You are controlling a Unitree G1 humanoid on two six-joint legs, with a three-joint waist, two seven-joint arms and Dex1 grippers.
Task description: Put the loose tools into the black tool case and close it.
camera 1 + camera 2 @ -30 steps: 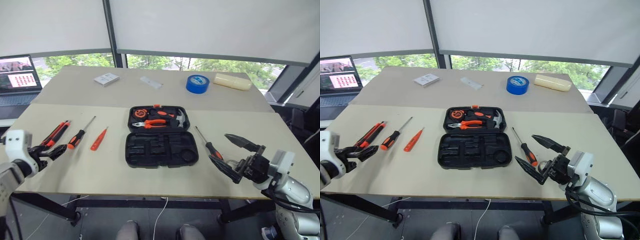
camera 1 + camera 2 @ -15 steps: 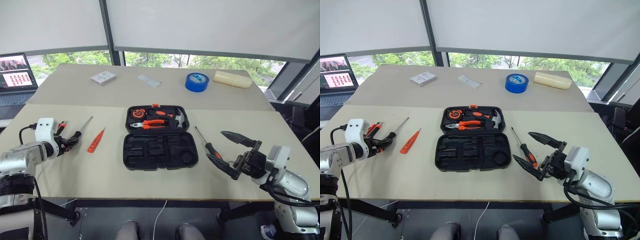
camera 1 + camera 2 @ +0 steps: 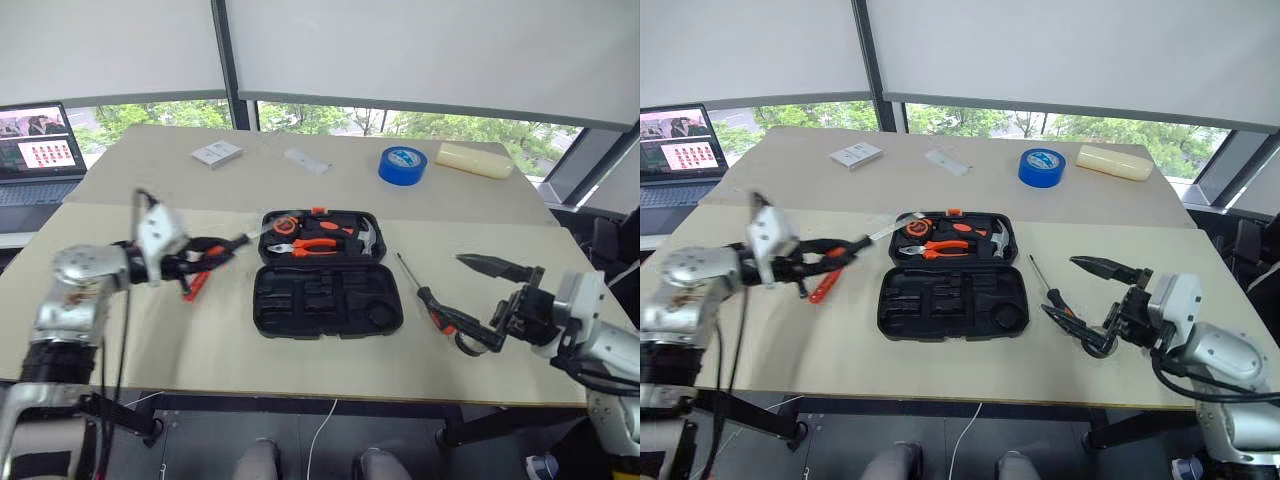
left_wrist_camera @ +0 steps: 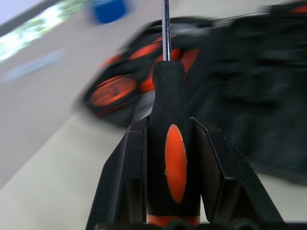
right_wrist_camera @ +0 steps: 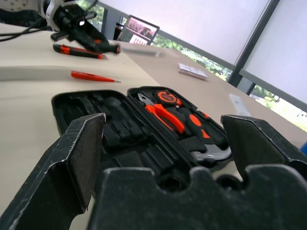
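The black tool case (image 3: 300,305) lies open mid-table, its near half with bare recesses, its far half holding pliers and a hammer. My left gripper (image 3: 203,259) hovers just left of the case, shut on a black-and-orange screwdriver (image 4: 174,163) whose shaft points at the case. Below it on the table lies the small orange screwdriver (image 3: 820,289). The utility knife (image 5: 79,50) rests farther left. Right of the case lies another black-and-orange screwdriver (image 3: 427,293). My right gripper (image 3: 465,303) stands open just right of that one, with nothing between its fingers.
At the back of the table are a blue tape roll (image 3: 402,164), a beige block (image 3: 475,160), a white box (image 3: 216,153) and a small clear piece (image 3: 303,160). A laptop (image 3: 38,150) stands at far left. Bare tabletop lies in front of the case.
My left gripper closed on the black-and-orange screwdriver, lifted it off the table and swung it right toward the case. The right gripper stayed open and rose slightly.
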